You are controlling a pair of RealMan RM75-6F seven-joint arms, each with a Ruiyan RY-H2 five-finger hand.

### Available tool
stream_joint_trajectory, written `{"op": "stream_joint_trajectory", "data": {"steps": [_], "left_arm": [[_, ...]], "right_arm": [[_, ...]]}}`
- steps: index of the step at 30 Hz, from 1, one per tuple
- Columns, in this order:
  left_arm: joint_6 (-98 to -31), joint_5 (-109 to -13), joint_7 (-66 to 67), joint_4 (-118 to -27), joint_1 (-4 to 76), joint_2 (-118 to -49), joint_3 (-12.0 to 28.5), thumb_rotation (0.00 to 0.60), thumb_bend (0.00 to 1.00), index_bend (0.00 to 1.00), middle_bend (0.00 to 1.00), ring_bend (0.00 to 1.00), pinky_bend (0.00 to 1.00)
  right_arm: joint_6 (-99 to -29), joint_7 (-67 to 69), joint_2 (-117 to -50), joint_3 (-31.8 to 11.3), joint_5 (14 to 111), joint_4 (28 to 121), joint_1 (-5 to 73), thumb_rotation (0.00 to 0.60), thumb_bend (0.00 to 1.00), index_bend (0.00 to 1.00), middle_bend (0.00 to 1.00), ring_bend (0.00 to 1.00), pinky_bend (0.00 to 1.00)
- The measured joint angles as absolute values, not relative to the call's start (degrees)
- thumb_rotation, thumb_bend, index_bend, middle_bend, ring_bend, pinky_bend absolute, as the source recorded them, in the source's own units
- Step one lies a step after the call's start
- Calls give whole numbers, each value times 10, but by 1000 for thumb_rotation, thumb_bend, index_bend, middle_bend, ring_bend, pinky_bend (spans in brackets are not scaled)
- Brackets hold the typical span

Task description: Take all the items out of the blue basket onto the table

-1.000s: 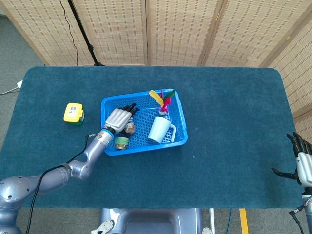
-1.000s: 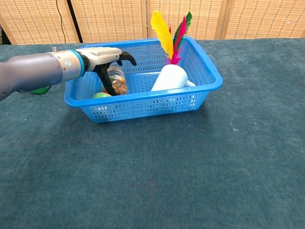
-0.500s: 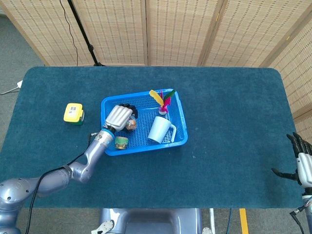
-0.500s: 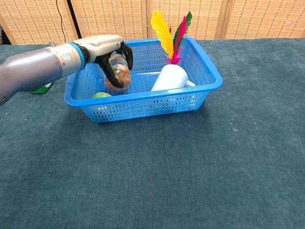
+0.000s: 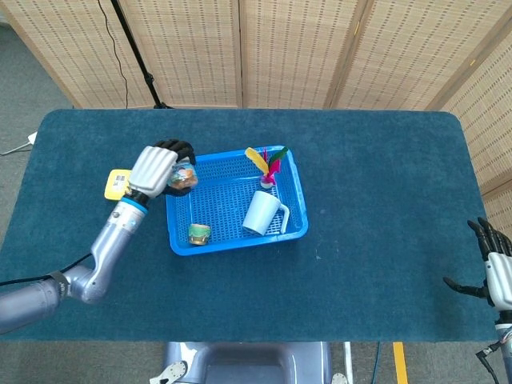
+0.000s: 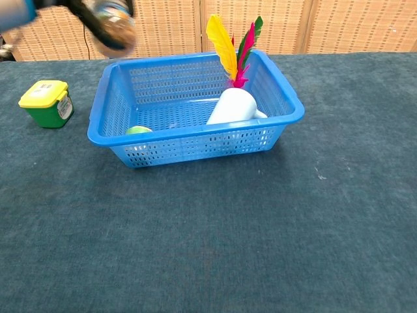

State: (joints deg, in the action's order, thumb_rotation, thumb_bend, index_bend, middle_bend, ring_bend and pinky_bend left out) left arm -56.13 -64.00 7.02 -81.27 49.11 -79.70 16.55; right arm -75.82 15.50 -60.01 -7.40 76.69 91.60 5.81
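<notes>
My left hand (image 5: 155, 167) grips a small clear jar with brownish contents (image 5: 182, 178), lifted above the left rim of the blue basket (image 5: 294, 194). In the chest view the jar (image 6: 112, 25) is blurred at the top left, well above the basket (image 6: 195, 140). Inside the basket lie a white mug (image 5: 262, 213) on its side, a feathered shuttlecock (image 5: 266, 166) at the back, and a small green-lidded item (image 5: 199, 234) near the front left. My right hand (image 5: 496, 270) hangs open at the far right table edge.
A yellow-and-green box (image 5: 120, 186) stands on the blue table cloth left of the basket, also seen as the box (image 6: 45, 102) in the chest view. Folding screens and a light stand are behind the table.
My left hand closed on the jar inside the basket, then lifted it up and to the left, over the basket's left rim. The right hand stayed put.
</notes>
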Motion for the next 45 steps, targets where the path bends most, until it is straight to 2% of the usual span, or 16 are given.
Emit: {"op": "stream_joint_trajectory", "data": {"steps": [5, 10, 12, 14, 16, 17, 19, 25, 34, 41, 45], "left_arm": [[-583, -676, 9, -829, 423, -747, 127, 600, 336, 514, 352, 426, 597], [-606, -727, -66, -809, 366, -734, 76, 600, 324, 508, 351, 408, 582], [-616, -750, -97, -791, 346, -735, 54, 600, 295, 426, 285, 313, 442], [-625, -771, -123, -771, 330, -738, 34, 600, 222, 154, 79, 80, 126], [-629, -786, -137, -754, 323, -743, 20, 600, 125, 8, 0, 0, 3], [-627, -793, -143, -745, 319, -745, 11, 600, 68, 0, 0, 0, 0], [-618, -798, -147, -740, 317, -746, 1, 600, 17, 0, 0, 0, 0], [-595, -800, -136, -763, 307, -730, -14, 600, 0, 0, 0, 0, 0], [-716, -770, -50, -879, 249, -683, 9, 600, 0, 0, 0, 0, 0], [-787, -736, 44, -963, 202, -653, 21, 600, 0, 0, 0, 0, 0], [-824, -742, 62, -998, 176, -631, 22, 600, 0, 0, 0, 0, 0]], "right_arm": [[-762, 155, -598, -71, 776, 922, 57, 600, 0, 0, 0, 0, 0], [-770, 150, -597, -67, 788, 930, 55, 600, 0, 0, 0, 0, 0], [-775, 147, -597, -65, 794, 934, 54, 600, 0, 0, 0, 0, 0], [-779, 144, -596, -63, 799, 938, 53, 600, 0, 0, 0, 0, 0], [-781, 141, -596, -61, 803, 940, 52, 600, 0, 0, 0, 0, 0], [-782, 139, -596, -60, 804, 941, 52, 600, 0, 0, 0, 0, 0], [-782, 137, -596, -59, 805, 942, 52, 600, 0, 0, 0, 0, 0], [-776, 131, -596, -64, 805, 938, 62, 600, 0, 0, 0, 0, 0], [-735, 140, -573, -86, 842, 947, 122, 600, 0, 0, 0, 0, 0], [-639, 222, -555, -125, 852, 953, 219, 600, 0, 0, 0, 0, 0], [-593, 245, -570, -146, 850, 939, 273, 600, 0, 0, 0, 0, 0]]}}
